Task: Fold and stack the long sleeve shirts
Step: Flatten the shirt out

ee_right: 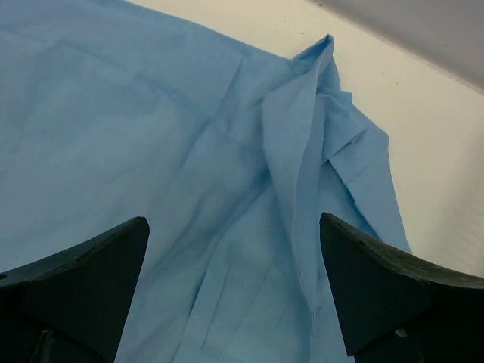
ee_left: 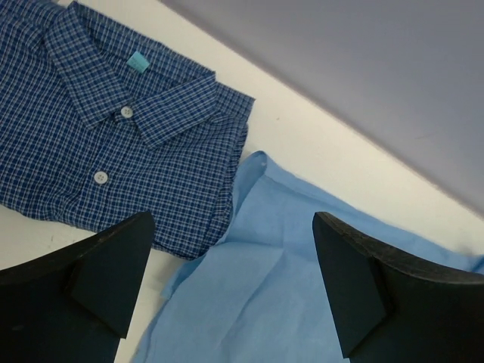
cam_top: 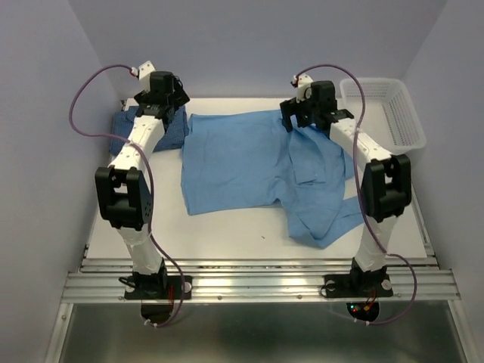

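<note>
A plain light sky-blue shirt [cam_top: 242, 162] lies spread across the middle of the table, with a sleeve or flap trailing toward the front right [cam_top: 321, 219]. A darker blue checked shirt [cam_top: 178, 130] sits folded at the back left, collar and buttons up [ee_left: 121, 113]. My left gripper [cam_top: 168, 102] hovers open over the light shirt's back left corner [ee_left: 249, 280], beside the checked shirt. My right gripper [cam_top: 311, 117] hovers open over the light shirt's back right corner [ee_right: 227, 249], above a ridge of bunched cloth [ee_right: 302, 151]. Nothing is between either pair of fingers.
A white plastic mesh basket [cam_top: 386, 110] stands at the back right, close to the right arm. Walls close in the table at the back and on both sides. A metal rail [cam_top: 257, 283] runs along the near edge.
</note>
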Controlling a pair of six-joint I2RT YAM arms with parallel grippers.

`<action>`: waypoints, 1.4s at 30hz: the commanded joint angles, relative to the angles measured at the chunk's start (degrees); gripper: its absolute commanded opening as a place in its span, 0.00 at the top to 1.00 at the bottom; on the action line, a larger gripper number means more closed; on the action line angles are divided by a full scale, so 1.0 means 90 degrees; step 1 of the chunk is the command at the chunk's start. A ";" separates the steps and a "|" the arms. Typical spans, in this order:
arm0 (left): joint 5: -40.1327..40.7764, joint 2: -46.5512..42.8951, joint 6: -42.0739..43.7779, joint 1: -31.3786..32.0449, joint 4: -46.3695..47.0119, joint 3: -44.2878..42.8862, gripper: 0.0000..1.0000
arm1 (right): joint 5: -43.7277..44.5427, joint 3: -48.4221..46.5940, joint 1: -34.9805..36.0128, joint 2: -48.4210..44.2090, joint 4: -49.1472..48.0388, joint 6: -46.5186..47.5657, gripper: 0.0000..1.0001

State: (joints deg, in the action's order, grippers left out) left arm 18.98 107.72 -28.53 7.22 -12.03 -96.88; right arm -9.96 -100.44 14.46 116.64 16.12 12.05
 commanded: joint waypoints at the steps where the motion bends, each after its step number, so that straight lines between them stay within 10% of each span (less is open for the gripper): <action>1: -0.0350 -0.0992 0.0143 0.0125 0.0496 0.0265 0.01 | 0.0176 0.1167 0.0083 -0.1884 -0.0717 -0.0606 0.00; 7: -0.1210 -0.1392 0.0007 0.0720 0.1013 0.1749 0.01 | 0.2120 0.2936 0.0083 -0.2647 -0.0600 -0.1251 0.00; 18: -0.2041 -0.1247 -0.0989 0.1638 0.2089 0.3704 0.01 | 0.1205 0.2431 -0.0288 -0.0705 -0.0775 -0.0939 0.05; 22: -0.1934 -0.0905 -0.1058 0.1649 0.1982 0.3831 0.01 | 0.0550 0.2012 -0.0288 -0.0285 -0.0883 -0.0851 0.86; 24: -0.1846 -0.0729 -0.0990 0.1649 0.1855 0.3743 0.01 | 0.0530 0.1816 -0.0288 -0.0206 -0.1009 -0.0899 0.99; 42: -0.1289 -0.0261 -0.0824 0.1639 0.0800 0.3997 0.01 | 0.1253 -0.2521 -0.0405 0.1473 -0.0873 -0.1985 0.82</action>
State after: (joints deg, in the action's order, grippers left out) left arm 5.89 104.29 -36.49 22.06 -0.62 -62.22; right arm 1.06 -119.48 11.42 127.61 9.74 -6.44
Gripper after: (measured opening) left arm 0.985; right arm 0.181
